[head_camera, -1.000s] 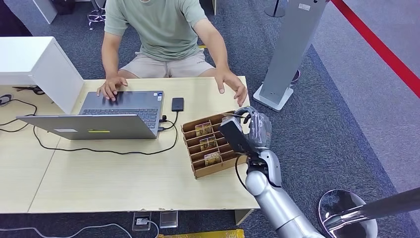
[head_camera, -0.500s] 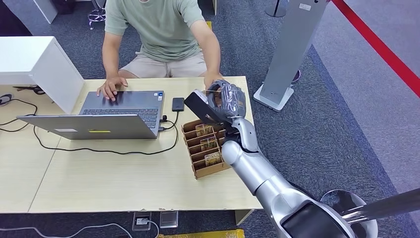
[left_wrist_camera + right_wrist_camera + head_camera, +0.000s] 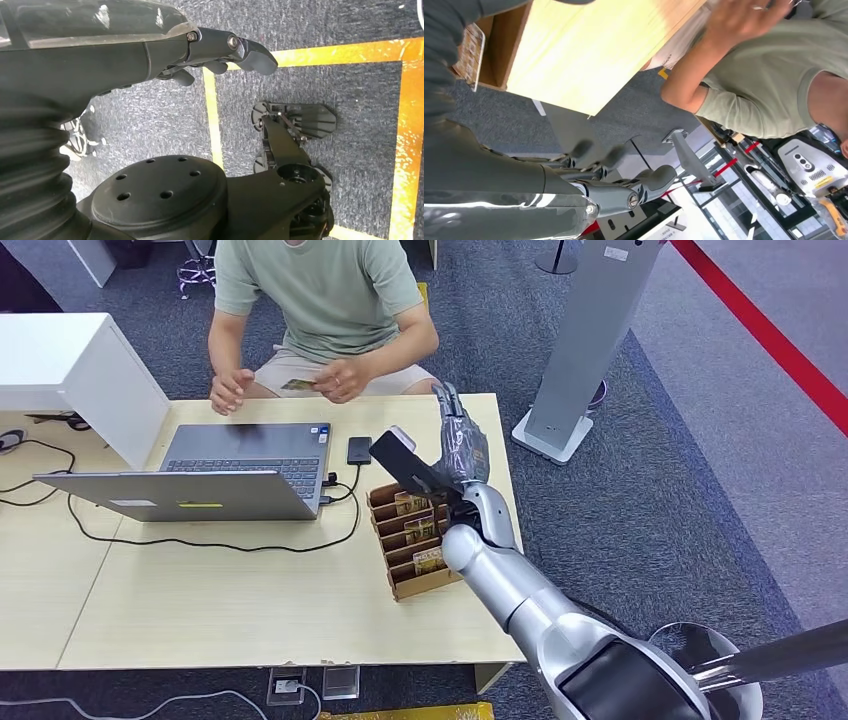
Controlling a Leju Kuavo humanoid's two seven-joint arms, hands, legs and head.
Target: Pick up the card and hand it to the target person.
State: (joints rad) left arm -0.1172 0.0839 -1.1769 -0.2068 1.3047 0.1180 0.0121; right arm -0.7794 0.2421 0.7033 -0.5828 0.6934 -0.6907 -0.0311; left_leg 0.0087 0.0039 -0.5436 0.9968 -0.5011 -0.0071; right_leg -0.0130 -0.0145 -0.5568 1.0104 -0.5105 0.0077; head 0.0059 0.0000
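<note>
The person sitting behind the table holds a small card in one hand near the chest. My right hand is raised over the table's far right part, above the wooden card rack, fingers stretched out and holding nothing. Several more cards stand in the rack's slots. In the right wrist view my right hand is spread and empty, with the table edge and the person's arm beyond. My left hand hangs over the carpet, holding nothing.
An open laptop and a black phone lie on the table left of the rack, with cables trailing. A white box stands far left. A grey pillar and a round stool stand right of the table.
My right hand rose from the rack and carried a card toward the person. The person took the card and drew it back to the chest; my fingers have opened.
</note>
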